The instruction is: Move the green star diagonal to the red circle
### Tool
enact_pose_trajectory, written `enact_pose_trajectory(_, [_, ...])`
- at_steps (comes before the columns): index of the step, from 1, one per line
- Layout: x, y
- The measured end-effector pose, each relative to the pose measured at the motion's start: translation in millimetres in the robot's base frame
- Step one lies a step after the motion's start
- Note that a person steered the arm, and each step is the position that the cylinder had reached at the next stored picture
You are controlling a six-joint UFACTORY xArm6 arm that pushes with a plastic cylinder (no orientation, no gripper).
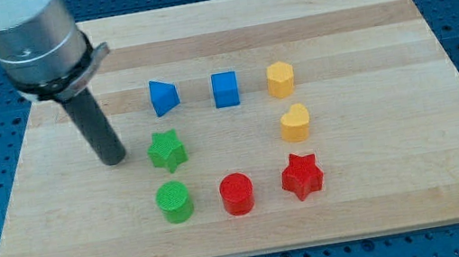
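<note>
The green star (pixel 166 151) lies on the wooden board (pixel 386 196), left of the middle. The red circle (pixel 237 193) lies below and to the right of it, near the view's bottom. My tip (pixel 113 160) rests on the board just left of the green star, with a small gap between them. The rod rises from the tip to the arm's grey body at the view's top left.
A green circle (pixel 174 201) lies right below the star. A red star (pixel 301 176) is right of the red circle. A blue wedge-like block (pixel 163 96), a blue cube (pixel 225 89), a yellow hexagon (pixel 279 78) and a yellow heart (pixel 295 122) lie above.
</note>
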State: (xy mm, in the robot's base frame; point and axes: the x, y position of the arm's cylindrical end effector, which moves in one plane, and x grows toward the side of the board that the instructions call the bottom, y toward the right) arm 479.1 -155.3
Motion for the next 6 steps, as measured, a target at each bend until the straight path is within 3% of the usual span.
enact_pose_trajectory(3, [-19, 38])
enact_pose_trajectory(6, [-8, 63])
